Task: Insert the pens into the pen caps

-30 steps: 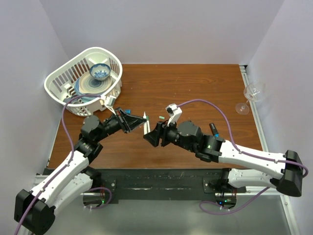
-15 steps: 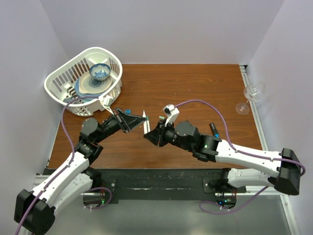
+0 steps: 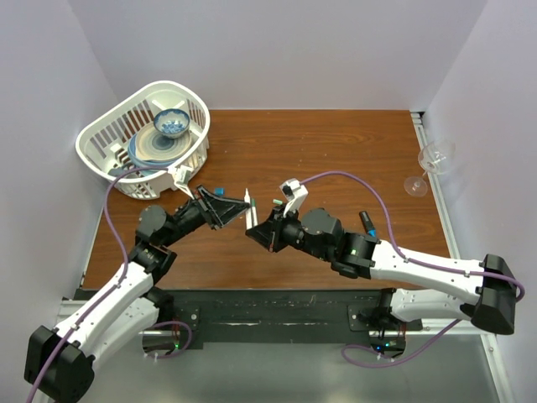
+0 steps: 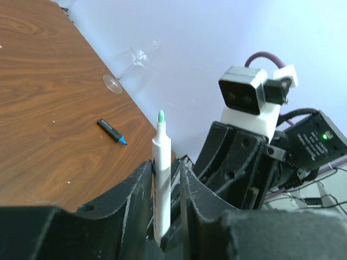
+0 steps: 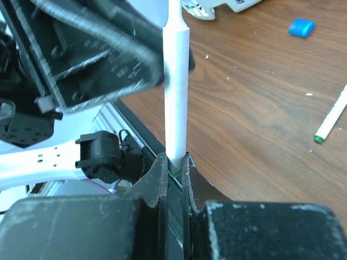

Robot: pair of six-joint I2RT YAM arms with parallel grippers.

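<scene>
Our right claw (image 5: pixel 174 160) pinches the white pen (image 5: pixel 176 81) at its base; whether our left claw (image 4: pixel 164 169) grips it, we cannot tell.

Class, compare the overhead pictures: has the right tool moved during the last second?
Yes, slightly. The right tool and its wrist have shifted left, further from the wine glass standing at the table's right edge.

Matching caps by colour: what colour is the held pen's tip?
The pen's tip is green, clearest in left wrist view.

Pale lilac walls (image 3: pixel 277 50) enclose a brown wooden table (image 3: pixel 336 151)
</scene>
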